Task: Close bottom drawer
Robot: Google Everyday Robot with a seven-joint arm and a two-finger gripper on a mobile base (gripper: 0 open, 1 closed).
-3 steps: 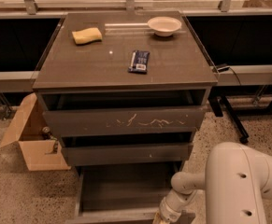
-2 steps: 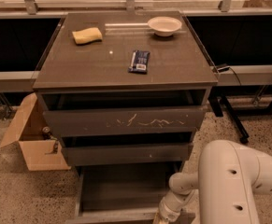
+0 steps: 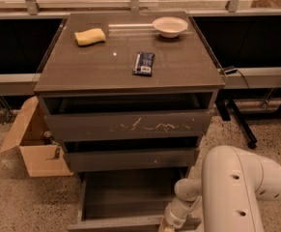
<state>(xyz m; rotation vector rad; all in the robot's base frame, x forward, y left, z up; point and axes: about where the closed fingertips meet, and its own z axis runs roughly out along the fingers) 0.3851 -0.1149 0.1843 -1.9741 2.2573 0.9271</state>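
The bottom drawer (image 3: 125, 197) of the dark grey-brown cabinet (image 3: 130, 71) is pulled far out, its inside showing and its front panel (image 3: 116, 224) at the lower edge of the camera view. The scratched top drawer front (image 3: 130, 125) and the middle drawer front (image 3: 130, 158) sit above it, each a little way out. My white arm (image 3: 236, 187) comes in from the lower right. My gripper (image 3: 168, 226) is at the drawer's front panel, right of its middle, mostly cut off by the frame's bottom edge.
On the cabinet top lie a yellow sponge (image 3: 90, 36), a white bowl (image 3: 169, 26) and a dark snack packet (image 3: 144, 63). An open cardboard box (image 3: 31, 144) stands on the speckled floor at the cabinet's left. A dark table leg (image 3: 239, 122) stands to the right.
My arm's big white joint has shifted left, closer to the cabinet. The gripper stays at the drawer's front panel. The bottom drawer looks as far out as before.
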